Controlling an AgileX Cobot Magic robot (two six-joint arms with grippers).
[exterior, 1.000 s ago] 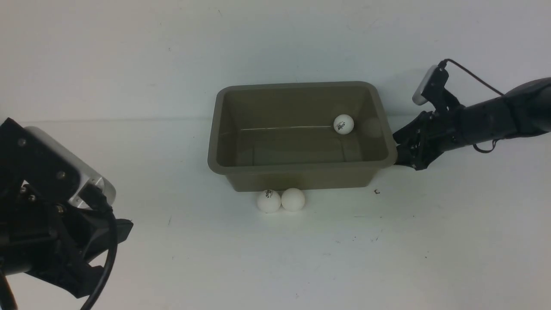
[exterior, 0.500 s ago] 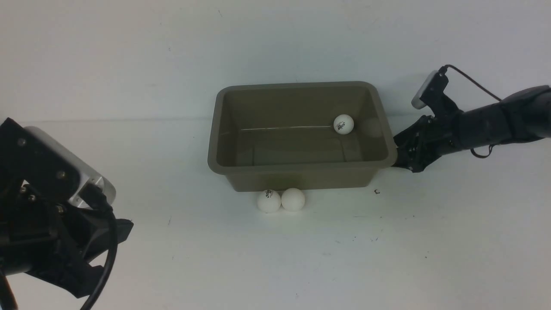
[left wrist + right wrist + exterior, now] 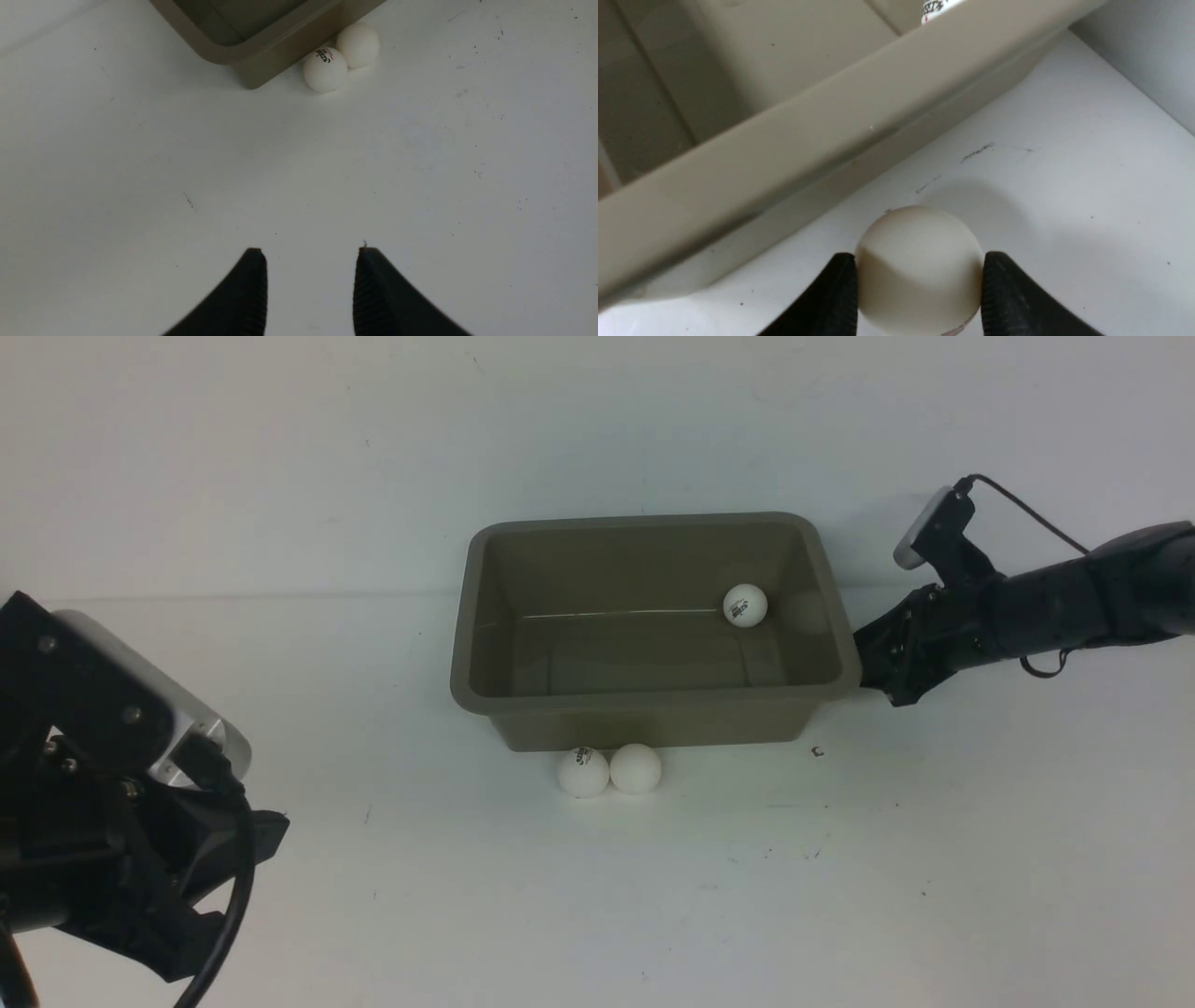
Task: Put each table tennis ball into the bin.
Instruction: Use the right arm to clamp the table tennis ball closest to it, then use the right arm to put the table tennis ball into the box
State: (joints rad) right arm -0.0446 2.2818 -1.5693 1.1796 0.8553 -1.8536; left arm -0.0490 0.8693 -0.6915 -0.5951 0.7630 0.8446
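- Pinching the held ball between its two black fingers, the right end effector has a finger pressed against each side of the ball, with no gap showing.
- The held ball is plain and off-white. It sits low, just outside the right-hand end wall of the bin, under the flared rim. Whether it rests on the counter or is just clear of it cannot be told.
- In the front view this ball is hidden behind the bin's rim and the arm's tip.
- The ball in the bin lies on the bin's floor near the far right corner, its dark logo facing the camera.
- Two more balls lie on the counter against the bin's near wall, touching each other. The printed ball is on the left and the plain ball on the right.
- The left end effector hangs over the near left of the counter, well apart from the bin. Its fingers stand apart with only bare counter between them, gripping nothing.
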